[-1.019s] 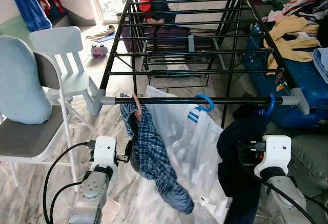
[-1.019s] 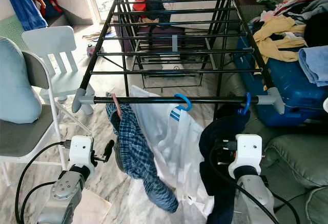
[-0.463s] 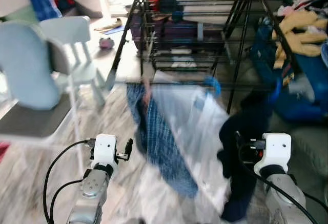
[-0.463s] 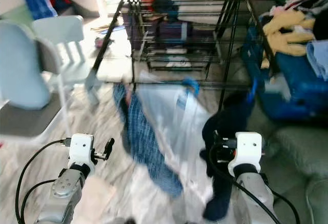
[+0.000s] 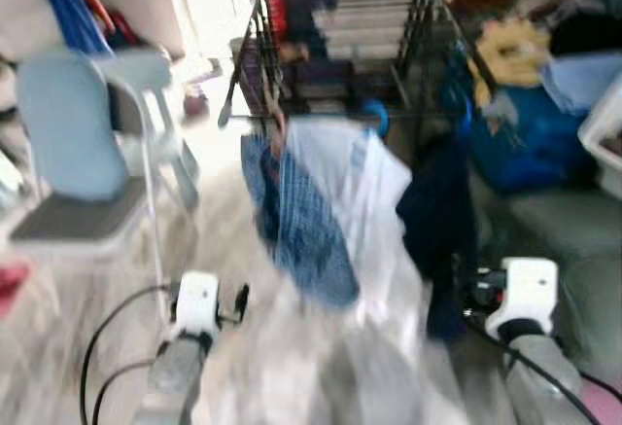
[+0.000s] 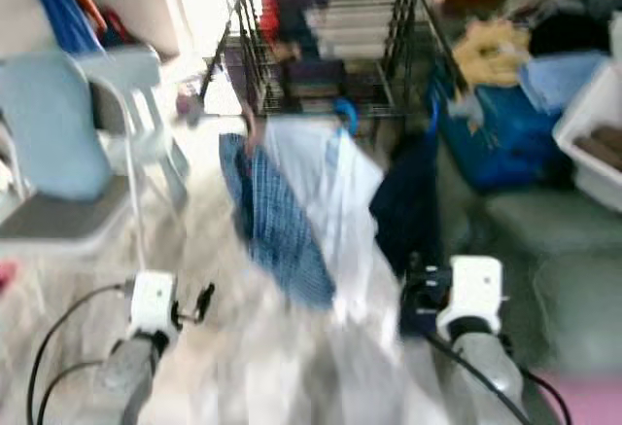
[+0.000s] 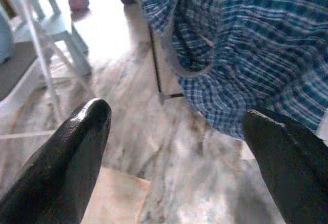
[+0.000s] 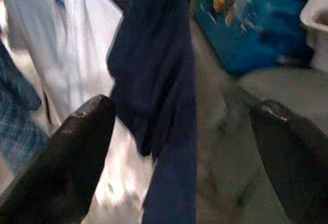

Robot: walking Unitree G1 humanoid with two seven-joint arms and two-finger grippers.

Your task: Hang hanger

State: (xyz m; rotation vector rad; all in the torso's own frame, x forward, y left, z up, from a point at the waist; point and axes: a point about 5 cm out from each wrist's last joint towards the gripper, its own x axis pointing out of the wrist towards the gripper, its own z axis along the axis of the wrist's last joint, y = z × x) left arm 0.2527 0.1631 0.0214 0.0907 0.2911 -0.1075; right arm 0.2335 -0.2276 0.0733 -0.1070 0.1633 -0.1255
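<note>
Holding low: left gripper point(image 7: 174, 131) & right gripper point(image 8: 179, 147), fingers spread.

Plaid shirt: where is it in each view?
Left eye: plaid shirt hangs left of centre, beside the white shirt.
Right eye: left of centre, same neighbour.
Left wrist: upper right, beyond the open left pincer.
Right wrist: a sliver at the left edge.
Shared landmark: white shirt.
</note>
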